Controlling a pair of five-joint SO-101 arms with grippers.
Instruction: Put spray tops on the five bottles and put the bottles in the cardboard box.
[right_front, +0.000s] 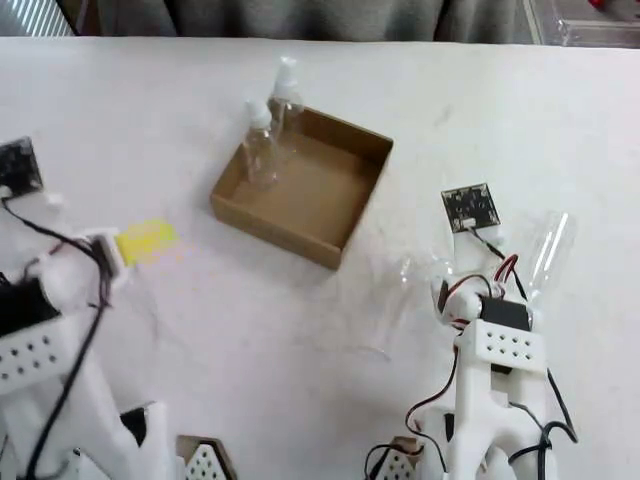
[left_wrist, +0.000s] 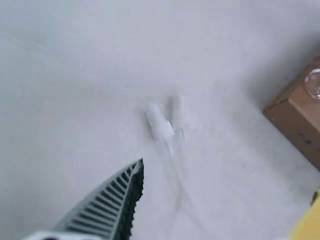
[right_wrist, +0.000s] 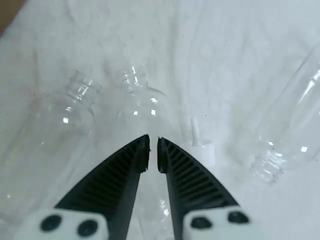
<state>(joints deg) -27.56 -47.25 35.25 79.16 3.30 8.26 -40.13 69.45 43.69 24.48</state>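
One broad table (right_front: 150, 120) leaves us open room, the cardboard box (right_front: 270, 228) sits well apart from the right arm (right_front: 500, 350), three uncapped bottles (right_wrist: 60, 120) lie around our right tool (right_wrist: 153, 152) (pressed nearly together, pinching nothing), the middle one lengthwise beneath it, and a spray top (right_wrist: 202, 147) rests just beside that tool.

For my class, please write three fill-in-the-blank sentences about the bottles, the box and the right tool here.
1. ___ bottles with spray tops stand in the cardboard box.
2. ___ bottles without tops lie on the table near the right tool.
3. The right tool holds ___.
Missing words: two; three; nothing.
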